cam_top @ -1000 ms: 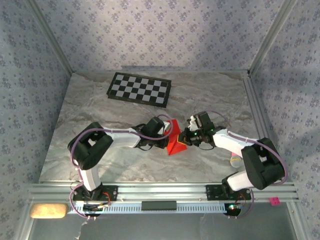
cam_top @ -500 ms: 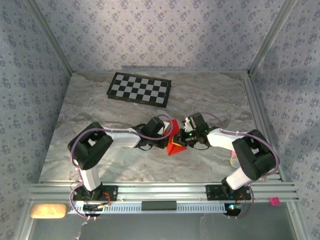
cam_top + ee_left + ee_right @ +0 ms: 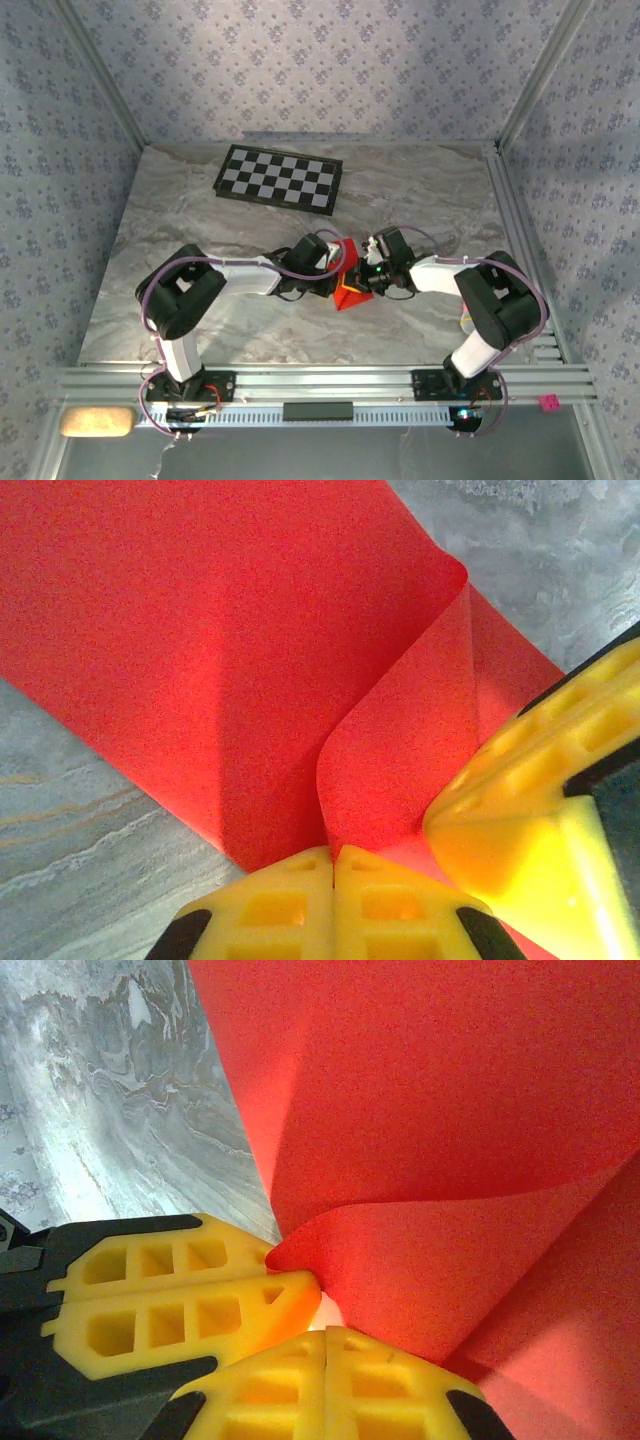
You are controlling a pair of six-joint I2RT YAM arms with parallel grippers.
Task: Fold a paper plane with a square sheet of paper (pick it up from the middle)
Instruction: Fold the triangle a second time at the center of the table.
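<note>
Two grippers, top view: the left gripper (image 3: 338, 279) and right gripper (image 3: 366, 279) meet nose to nose at the paper (image 3: 349, 296), around the middle of the table (image 3: 190, 210) and well apart from the checkerboard (image 3: 280, 178). Their jaws are too small to read here.
Paper, top view: bright red and bunched between the two grippers. One corner pokes up behind them, and a pointed part lies toward the near edge.
Grip, left wrist view: the left gripper (image 3: 334, 858) has its yellow pads pressed together, pinching the paper where a soft fold runs into them. One of the right gripper's fingers (image 3: 520, 810) sits just beside it, touching the sheet.
Paper, left wrist view: a broad, smooth flap (image 3: 200, 630) slopes down onto the table (image 3: 70, 830). The fold is a rounded roll, not yet a sharp crease.
Grip, right wrist view: the right gripper (image 3: 325, 1336) is likewise clamped shut on the paper. The left gripper (image 3: 285, 1272) is closed right next to it.
Paper, right wrist view: two sheets of red (image 3: 450, 1110) fan out from the pinch point, curved and unwrinkled.
Step, as judged: a two-handed pinch near the middle of the sheet, to form the centre fold.
Doing it well: keep both pinches firm and move them together. Draw them apart along one straight line so the flaps match edge to edge. Avoid twisting, since thin paper this close to the pads could tear or crumple.
</note>
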